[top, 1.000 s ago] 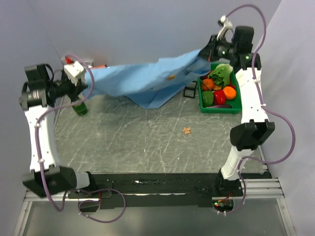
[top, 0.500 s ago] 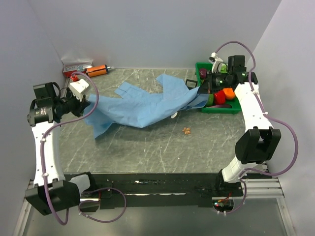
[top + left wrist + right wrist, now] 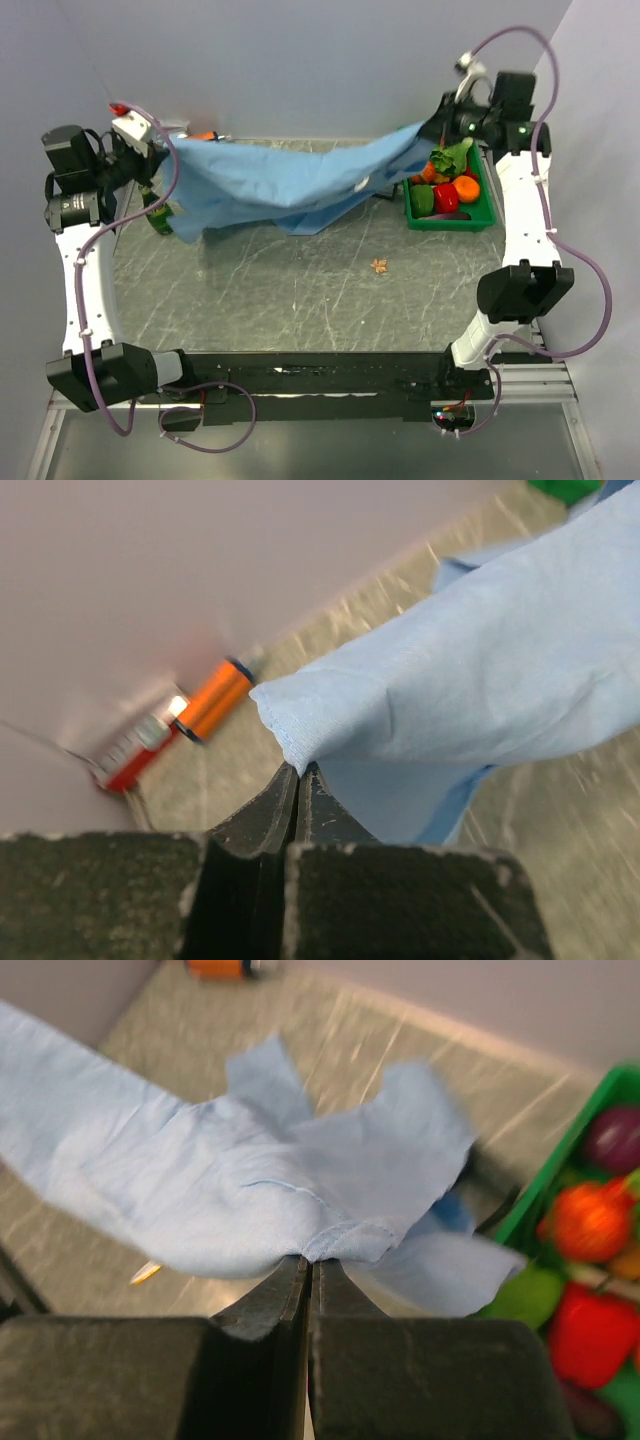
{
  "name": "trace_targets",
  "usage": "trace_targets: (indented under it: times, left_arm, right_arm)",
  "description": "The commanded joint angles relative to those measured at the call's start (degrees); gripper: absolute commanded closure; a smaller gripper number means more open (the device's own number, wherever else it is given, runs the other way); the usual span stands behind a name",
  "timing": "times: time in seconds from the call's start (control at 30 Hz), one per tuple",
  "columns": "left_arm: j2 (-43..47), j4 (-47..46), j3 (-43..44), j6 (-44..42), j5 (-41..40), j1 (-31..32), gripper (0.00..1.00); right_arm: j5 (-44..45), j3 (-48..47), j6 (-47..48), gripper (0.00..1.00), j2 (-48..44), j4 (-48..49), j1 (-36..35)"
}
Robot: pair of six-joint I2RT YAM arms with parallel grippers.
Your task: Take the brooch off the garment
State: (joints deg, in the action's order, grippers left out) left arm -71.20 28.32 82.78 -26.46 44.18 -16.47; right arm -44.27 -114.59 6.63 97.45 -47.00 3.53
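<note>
The left gripper (image 3: 299, 772) is clenched on one edge of the light blue shirt (image 3: 290, 180); the right gripper (image 3: 308, 1260) pinches a stitched hem at its other end; the cloth hangs stretched between them above the table (image 3: 300, 300). The brooch shows as a small shiny piece on the cloth, toward the right gripper; a tiny brownish-gold ornament (image 3: 379, 265) lies on the tabletop, well apart from the shirt.

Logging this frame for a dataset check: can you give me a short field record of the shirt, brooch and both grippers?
shirt: light blue, held up between both grippers
left gripper: shut on the shirt's edge
right gripper: shut on the shirt's hem
brooch: still on the shirt, the small shiny piece nearer the right gripper
tray: green, on the table's right side
</note>
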Motion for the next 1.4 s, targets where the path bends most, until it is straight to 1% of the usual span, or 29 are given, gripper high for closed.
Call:
trace_targets:
  times: [0.0, 0.03, 0.1, 0.2, 0.23, 0.3, 0.4, 0.57, 0.67, 0.73, 0.77, 0.83, 0.9, 0.97, 1.07, 1.13, 1.23, 1.27, 1.33, 1.37]
  left_arm:
    - [-0.34, -16.76, 5.36, 9.13, -0.67, -0.23, 0.99]
    - [-0.26, -18.45, 5.98, 11.32, -1.37, -0.23, 0.99]
    - [-0.52, -21.10, 8.60, 12.74, -2.78, -0.23, 0.99]
    - [-1.22, -21.90, 14.05, 14.15, -3.40, -0.23, 0.99]
    - [-1.14, -21.90, 15.20, 14.76, -3.58, -0.23, 0.99]
    - [-0.61, -22.16, 17.31, 15.21, -3.75, -0.23, 0.99]
    - [1.14, -22.60, 18.46, 14.77, -4.36, -0.23, 0.99]
    - [5.01, -22.96, 19.34, 13.10, -5.77, -0.23, 0.99]
    - [7.47, -21.29, 20.14, 11.43, -7.01, -0.32, 0.99]
    - [9.32, -19.18, 19.09, 9.07, -7.18, -0.32, 0.99]
    - [11.59, -18.57, 18.39, 8.36, -7.53, -0.23, 0.99]
    - [13.88, -16.54, 15.49, 6.43, -8.06, -0.32, 0.99]
    - [16.96, -15.49, 12.68, 5.89, -9.64, -0.23, 0.99]
    - [18.81, -13.99, 10.65, 5.54, -11.30, -0.23, 0.99]
    - [19.25, -13.03, 7.14, 5.45, -12.02, -0.23, 0.99]
    - [18.82, -13.37, 3.98, 4.14, -11.32, -0.32, 0.99]
    - [15.84, -12.15, 0.46, 2.38, -8.60, -0.32, 0.99]
    - [13.74, -11.97, -1.99, 2.03, -8.07, -0.23, 0.99]
    - [11.44, -12.32, -4.37, 1.59, -7.19, -0.32, 0.99]
    - [9.08, -12.67, -6.99, 1.32, -7.18, -0.14, 0.99]
  right_arm:
    - [0.41, -13.87, -6.53, 1.00, 4.23, 8.68, 2.09]
    - [0.33, -15.74, -8.11, 1.00, 5.81, 9.90, 2.36]
    - [0.15, -19.95, -11.19, 1.00, 6.70, 10.96, 2.88]
    - [-0.20, -21.21, -13.49, 1.00, 5.74, 13.77, 3.06]
    - [-0.64, -20.77, -13.75, 1.00, 3.99, 14.48, 3.15]
    - [-1.34, -18.31, -13.75, 1.00, 1.70, 16.76, 3.15]
    - [-1.08, -15.24, -11.74, 1.00, -3.48, 16.69, 3.06]
    - [0.67, -8.22, -8.57, 1.00, -14.73, 17.73, 3.59]
    - [0.41, -5.05, -7.69, 1.00, -20.00, 15.63, 3.85]
    - [-0.73, -2.67, -7.43, 1.00, -24.30, 13.71, 3.77]
    - [-0.73, 0.21, -7.16, 1.00, -25.89, 13.17, 3.85]
    - [0.58, 3.56, -5.59, 1.00, -30.90, 11.94, 3.94]
    - [4.08, 8.31, -5.58, 1.00, -35.20, 11.76, 4.20]
    - [4.20, 11.56, -6.10, 1.00, -36.54, 10.80, 4.38]
    - [2.17, 13.85, -5.84, 1.00, -35.67, 9.13, 4.38]
    - [1.82, 15.61, -5.58, 1.00, -34.17, 10.00, 4.38]
    - [1.56, 18.69, -3.83, 1.00, -30.84, 11.40, 4.29]
    - [1.47, 20.00, -2.86, 1.00, -29.61, 11.67, 4.29]
    - [1.29, 20.89, -1.02, 1.00, -25.31, 11.50, 4.29]
    - [1.38, 21.50, -0.14, 1.00, -23.72, 11.23, 4.12]
